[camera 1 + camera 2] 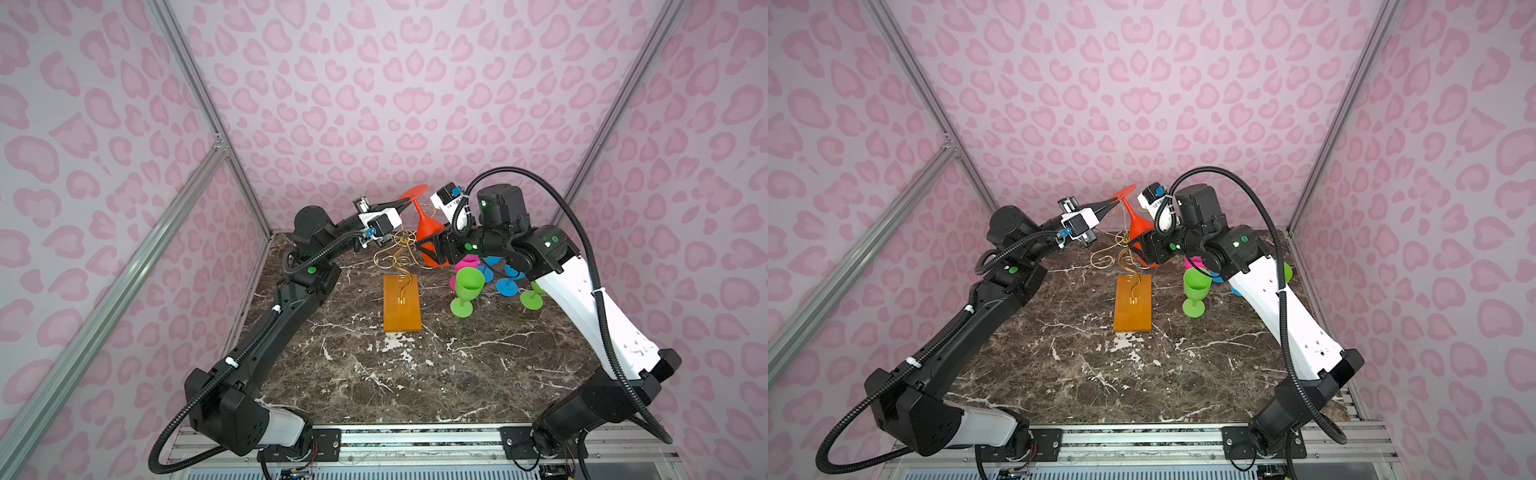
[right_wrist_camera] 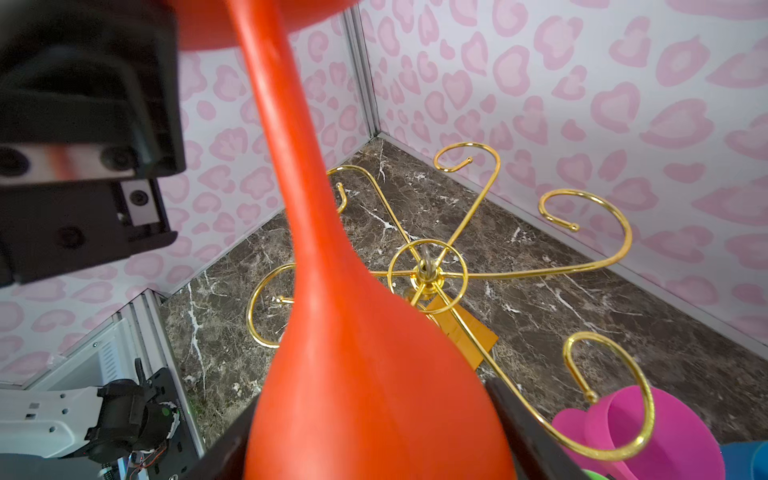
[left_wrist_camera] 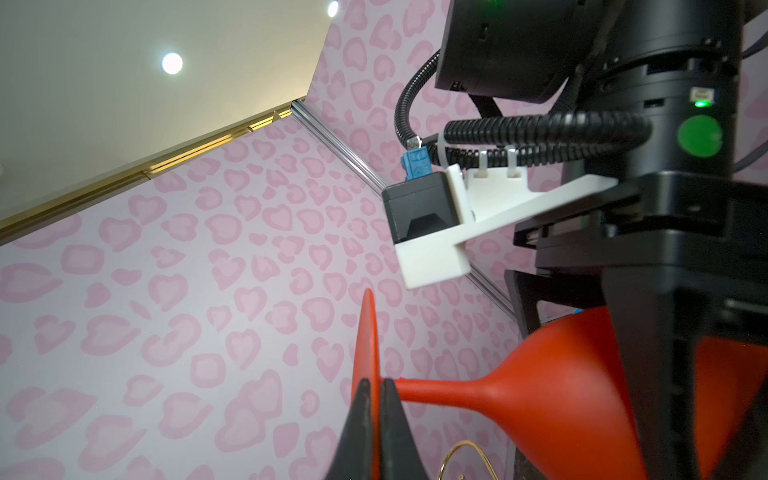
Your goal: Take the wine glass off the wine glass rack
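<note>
We take the wine glass rack (image 1: 402, 303) (image 1: 1133, 301) as our marker. It stands upright on the marbled counter (image 1: 415, 374), its gold stem curling up from the flat orange-brown base.

The wine glass (image 1: 420, 216) (image 1: 1133, 220) is red-orange and hangs upside down above the rack's scroll arms, foot uppermost and bowl mouth downward. It tilts a little, and its foot is the highest thing over the rack.

The left claw (image 1: 405, 202) (image 1: 1115, 202) reaches in above the rack from the left arm's side. In the left wrist view we see this claw (image 3: 374, 386) clenched on the thin edge of the glass's round foot, one finger on each face of the disc.

The right claw (image 1: 432, 251) (image 1: 1144, 249) comes from the other side of the rack and grasps the wide bowl of the glass, with a black finger on each flank. In the right wrist view the bowl (image 2: 353, 374) fills the foreground, and the rack's hub (image 2: 428, 270) and its visible curled arms lie behind it with nothing hung on them. We cannot tell whether the glass touches any wire.

Beside the rack, on the right arm's side, other glasses stand on the counter. A green one (image 1: 467, 286) (image 1: 1196, 286) is nearest the base, with a pink one (image 1: 467, 262) behind it. Blue ones (image 1: 507, 284) lie farther from the rack.
</note>
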{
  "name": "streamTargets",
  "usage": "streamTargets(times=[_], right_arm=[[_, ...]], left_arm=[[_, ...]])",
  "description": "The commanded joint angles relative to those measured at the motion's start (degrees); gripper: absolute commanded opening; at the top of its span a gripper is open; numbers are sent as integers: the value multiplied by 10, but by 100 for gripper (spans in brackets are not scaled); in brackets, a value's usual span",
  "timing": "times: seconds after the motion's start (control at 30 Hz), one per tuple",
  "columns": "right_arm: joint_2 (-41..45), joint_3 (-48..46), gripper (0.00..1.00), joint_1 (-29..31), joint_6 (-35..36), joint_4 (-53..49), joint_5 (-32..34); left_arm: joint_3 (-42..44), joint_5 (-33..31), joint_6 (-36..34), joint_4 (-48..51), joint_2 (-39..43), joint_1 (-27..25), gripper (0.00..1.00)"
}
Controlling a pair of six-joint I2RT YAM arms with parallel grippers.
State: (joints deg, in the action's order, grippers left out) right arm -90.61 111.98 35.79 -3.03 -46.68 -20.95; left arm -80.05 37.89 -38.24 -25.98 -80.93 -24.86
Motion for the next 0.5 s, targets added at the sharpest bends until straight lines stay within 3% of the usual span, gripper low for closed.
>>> streamTargets(times=[0.0,0.07,0.17,0.47], right_arm=[[16,-20,75,2,-13,28,-20],[33,-36,87,0,-19,47,-20],[65,-69,98,-7,-29,84,-25],[188,-211,98,-59,-74,240,-78]], left_arm=[[-10,-40,40,-31,2,-1,3],[-19,-54,68,-20,1,3,3],[-24,-61,134,-23,2,16,3],[-14,-89,250,-31,3,41,3]])
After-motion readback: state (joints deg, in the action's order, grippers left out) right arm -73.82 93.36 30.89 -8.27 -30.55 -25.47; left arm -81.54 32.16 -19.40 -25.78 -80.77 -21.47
